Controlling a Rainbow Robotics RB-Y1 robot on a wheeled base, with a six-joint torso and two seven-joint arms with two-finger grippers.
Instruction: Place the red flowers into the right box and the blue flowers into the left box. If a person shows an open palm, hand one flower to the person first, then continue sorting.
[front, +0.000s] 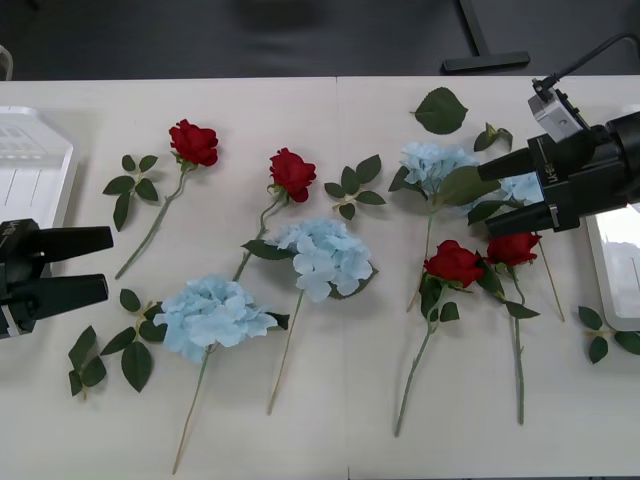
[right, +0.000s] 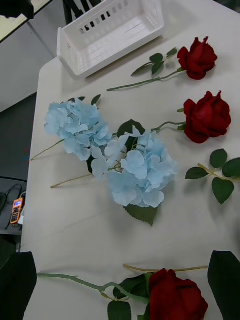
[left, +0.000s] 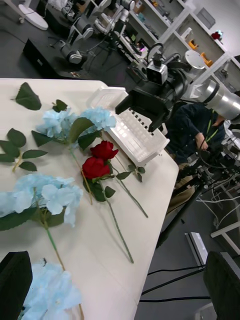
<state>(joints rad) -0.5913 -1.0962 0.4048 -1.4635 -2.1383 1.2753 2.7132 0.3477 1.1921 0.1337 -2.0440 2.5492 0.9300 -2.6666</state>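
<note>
My right gripper (front: 497, 197) hangs wide open and empty high above the table near the rightmost red rose (front: 513, 247), touching nothing, with the right box (front: 612, 262) beside it. I judge I'm starting a red-flower pick: next, descend and close on its stem. My left gripper (front: 103, 265) is moving, open, near the left box (front: 40, 165).

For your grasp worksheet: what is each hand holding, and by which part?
Nothing. The left hand and the right hand are both open and empty above the table.
</note>
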